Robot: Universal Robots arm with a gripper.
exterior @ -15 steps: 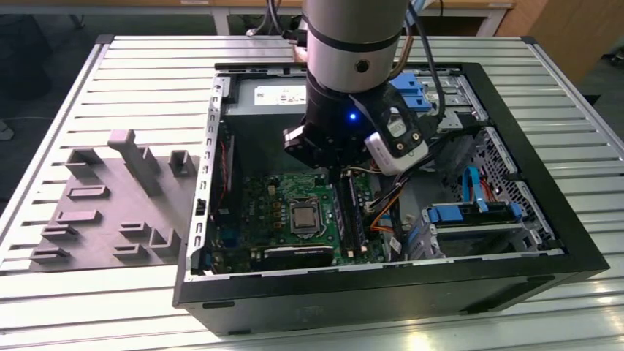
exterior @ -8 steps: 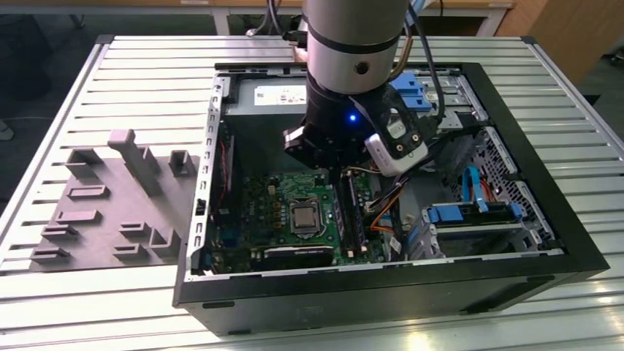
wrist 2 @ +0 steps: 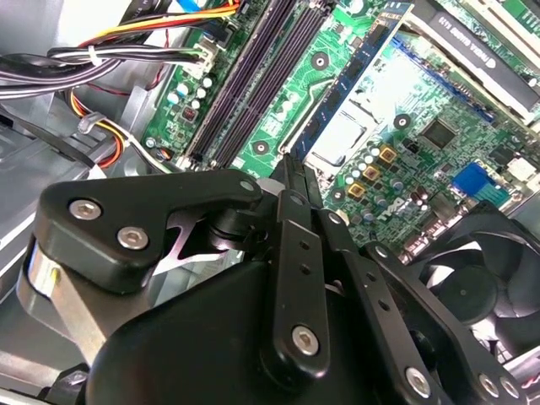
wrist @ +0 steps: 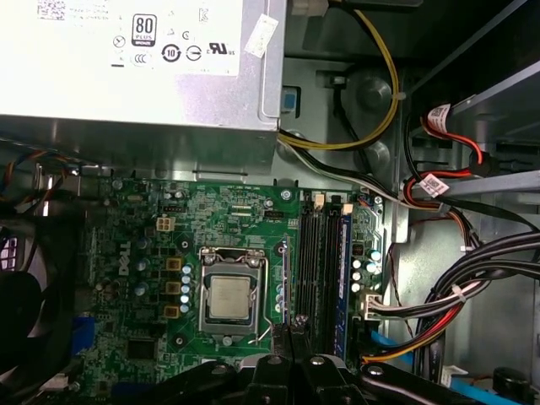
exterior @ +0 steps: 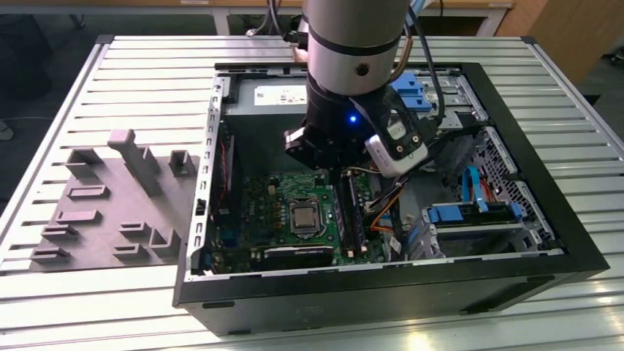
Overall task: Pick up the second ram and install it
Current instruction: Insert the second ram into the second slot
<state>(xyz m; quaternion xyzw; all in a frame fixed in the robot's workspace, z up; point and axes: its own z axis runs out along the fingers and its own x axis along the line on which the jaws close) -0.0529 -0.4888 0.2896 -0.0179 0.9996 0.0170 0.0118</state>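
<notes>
My gripper [exterior: 334, 172] hangs inside the open computer case [exterior: 390, 287], low over the green motherboard [exterior: 278, 201]. In both wrist views its black fingers are closed on a thin dark strip seen edge-on, the second ram [wrist: 285, 287] [wrist 2: 286, 166]. The gripper [wrist: 292, 344] [wrist 2: 289, 192] holds the strip lengthwise, running parallel to the long black memory slots [wrist: 316, 270] [wrist 2: 253, 93]. The strip stands between those slots and the processor socket [wrist: 229, 297]. One slot carries a bluish stick [wrist: 344, 274]. Whether the strip touches the board I cannot tell.
A metal power supply [wrist: 135, 67] fills one end of the case. Bundled cables [wrist: 472, 287] and drive bays with blue clips [exterior: 458, 213] crowd the side beyond the slots. A black fan [wrist 2: 477, 283] sits by the board. A grey holder with uprights [exterior: 117, 197] lies on the exterior view's left.
</notes>
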